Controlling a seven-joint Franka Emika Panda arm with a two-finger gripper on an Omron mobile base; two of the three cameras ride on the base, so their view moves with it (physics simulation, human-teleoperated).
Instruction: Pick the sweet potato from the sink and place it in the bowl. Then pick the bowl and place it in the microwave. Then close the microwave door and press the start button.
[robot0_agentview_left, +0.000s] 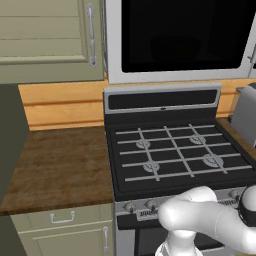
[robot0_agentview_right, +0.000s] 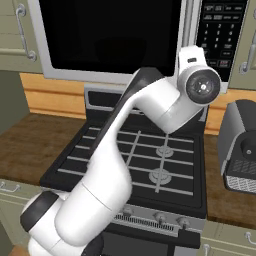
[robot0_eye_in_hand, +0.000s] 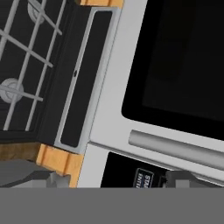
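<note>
While the white arm (robot0_agentview_right: 115, 165) is rising from the near edge over the gas stove (robot0_agentview_left: 175, 150), its pincer (robot0_eye_in_hand: 109, 181) is standing wide with nothing between its tips, close up against the microwave (robot0_agentview_right: 150, 40). Seen from the hand, one grey fingertip (robot0_eye_in_hand: 52, 178) is lying over the orange backsplash (robot0_agentview_left: 60, 102) and the other over the black keypad panel (robot0_agentview_right: 220, 30), just beside the long silver bar handle (robot0_eye_in_hand: 175, 146). To the near left of the stove a wooden counter (robot0_agentview_left: 60, 165) is sitting above pale green drawers (robot0_agentview_left: 62, 217). On the right, a grey appliance (robot0_agentview_right: 240, 147) is standing on the counter beside the burners. Farther back, above the stove's rear panel, the microwave door (robot0_agentview_left: 187, 32) is lying shut, its dark glass flush in the silver frame. A pale cabinet (robot0_agentview_left: 45, 35) is hanging to the far left of it.
</note>
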